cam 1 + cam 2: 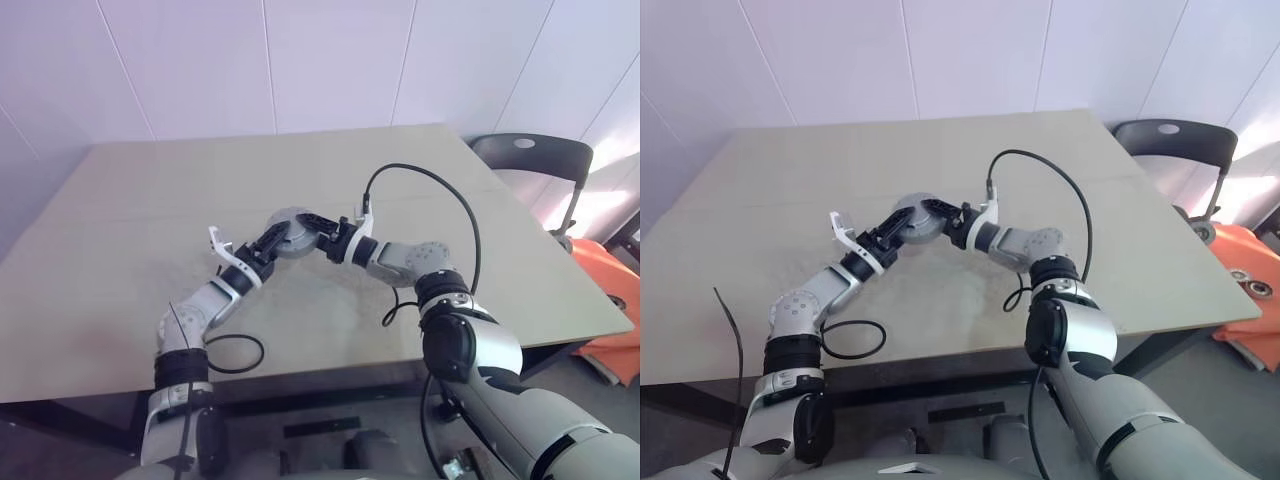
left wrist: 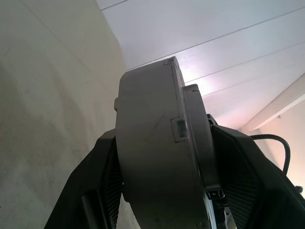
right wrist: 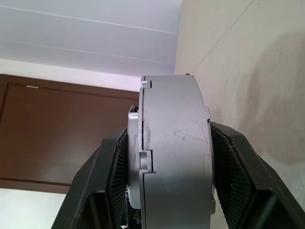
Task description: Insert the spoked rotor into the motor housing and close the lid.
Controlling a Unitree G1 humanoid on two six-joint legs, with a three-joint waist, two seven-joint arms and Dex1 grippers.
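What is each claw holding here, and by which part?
Both the left claw and the right claw clamp one round grey motor housing across its flat faces, lid seated, above the table.

My two arms are built from silver-grey rounded shells joined by black ribbed collars. Each ends in a pincer of two black fingers, the left pincer [image 1: 268,243] and the right pincer [image 1: 322,236], with white brackets at the wrists. A black cable arcs over my right forearm; another loops beside my left elbow.
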